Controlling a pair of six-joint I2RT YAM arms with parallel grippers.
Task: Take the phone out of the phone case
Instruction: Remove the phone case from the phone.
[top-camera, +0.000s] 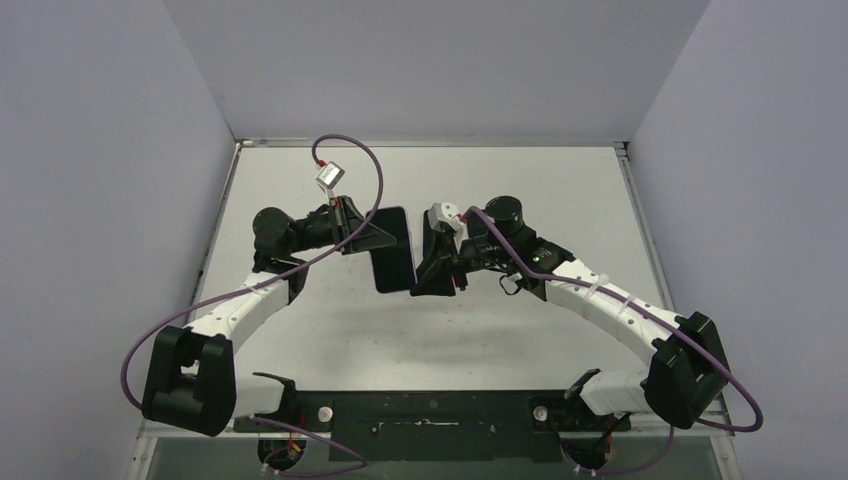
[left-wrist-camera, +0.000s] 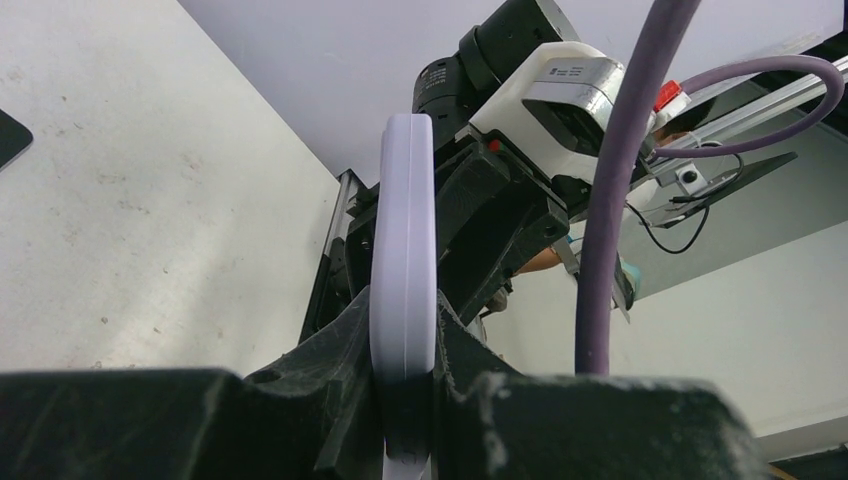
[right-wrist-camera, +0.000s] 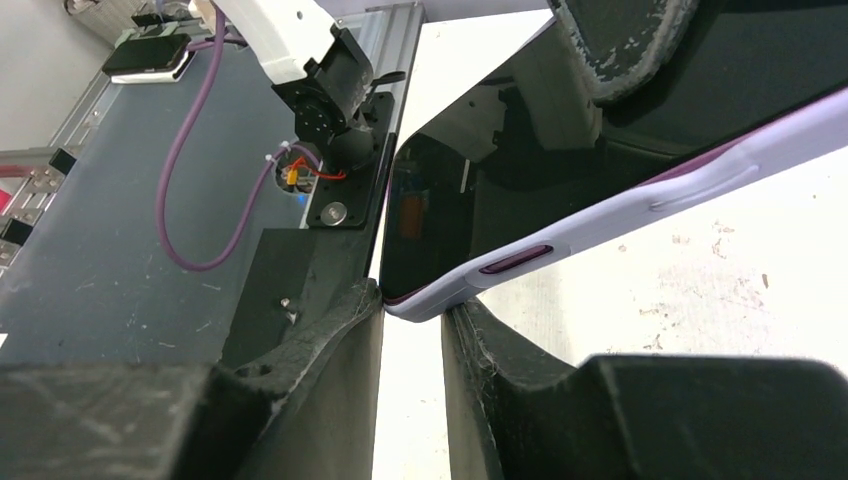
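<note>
Top external view: the left gripper (top-camera: 370, 232) is clamping the phone (top-camera: 393, 250), seated in its phone case (left-wrist-camera: 403, 250), above the table (top-camera: 330, 330) at the centre of the frame. In the left wrist view its fingers (left-wrist-camera: 340, 350) are pressing tight against both sides of the pale case edge. The right gripper (right-wrist-camera: 412, 315) is standing narrowly parted around a corner of the cased phone at the lower centre of the right wrist frame; whether it is squeezing yet cannot be told
</note>
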